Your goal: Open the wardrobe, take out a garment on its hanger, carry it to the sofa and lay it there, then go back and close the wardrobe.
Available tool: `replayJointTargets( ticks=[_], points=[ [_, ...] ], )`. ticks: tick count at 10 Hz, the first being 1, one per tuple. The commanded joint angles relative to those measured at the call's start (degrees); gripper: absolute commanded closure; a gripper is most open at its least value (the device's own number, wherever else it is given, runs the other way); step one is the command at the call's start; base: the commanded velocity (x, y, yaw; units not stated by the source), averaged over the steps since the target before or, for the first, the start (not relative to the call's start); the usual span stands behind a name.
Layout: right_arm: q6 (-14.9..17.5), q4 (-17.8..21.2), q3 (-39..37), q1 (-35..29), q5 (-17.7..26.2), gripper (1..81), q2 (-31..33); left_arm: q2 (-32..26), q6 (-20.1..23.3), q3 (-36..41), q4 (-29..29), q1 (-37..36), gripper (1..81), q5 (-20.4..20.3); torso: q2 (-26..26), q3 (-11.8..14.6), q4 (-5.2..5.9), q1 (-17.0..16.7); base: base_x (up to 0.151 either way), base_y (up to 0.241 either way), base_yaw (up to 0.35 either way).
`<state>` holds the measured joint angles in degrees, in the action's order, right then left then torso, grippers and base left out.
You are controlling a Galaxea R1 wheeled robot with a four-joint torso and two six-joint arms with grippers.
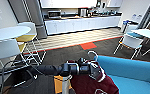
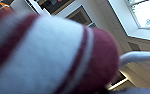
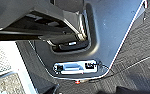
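Head view: my left arm reaches in across the foreground, left gripper (image 1: 92, 68) at the collar of the garment (image 1: 91, 83), closed on the hanger (image 1: 93, 55) as far as I can tell; its white hook sticks up just above the gripper. Maroon body hangs below, white emblem near the frame's lower edge, right beside the sofa (image 1: 131, 70), its blue back and seat just right of the jacket. Left wrist view: striped maroon-white collar (image 2: 53, 55) close up, hanger arm (image 2: 138, 56) poking out past it. Right wrist view: my own base over dark carpet; can't tell the right gripper's state. Farther off: white chairs (image 1: 131, 41) and round table (image 1: 8, 32), orange floor patch (image 1: 88, 45), kitchen counter (image 1: 81, 23) at the back wall.
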<state>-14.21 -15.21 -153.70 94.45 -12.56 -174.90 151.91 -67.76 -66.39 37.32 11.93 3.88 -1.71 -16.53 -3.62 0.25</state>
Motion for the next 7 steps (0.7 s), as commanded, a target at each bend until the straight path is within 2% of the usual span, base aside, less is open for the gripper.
replayJointTargets(
  ticks=[1,7],
  points=[
    [0.1,-0.4,0.3,0.4,3.2,1.0,0.0,1.1,0.7,3.3,1.8,-10.3,81.1,-4.9,0.0,0.0,0.0,0.0,0.0,0.0,-0.282],
    [0.1,-0.6,0.4,0.4,3.3,1.0,0.0,0.4,0.7,3.6,1.8,-10.3,81.1,-5.1,0.0,0.0,0.0,0.0,0.0,0.0,-0.282]
  ],
)
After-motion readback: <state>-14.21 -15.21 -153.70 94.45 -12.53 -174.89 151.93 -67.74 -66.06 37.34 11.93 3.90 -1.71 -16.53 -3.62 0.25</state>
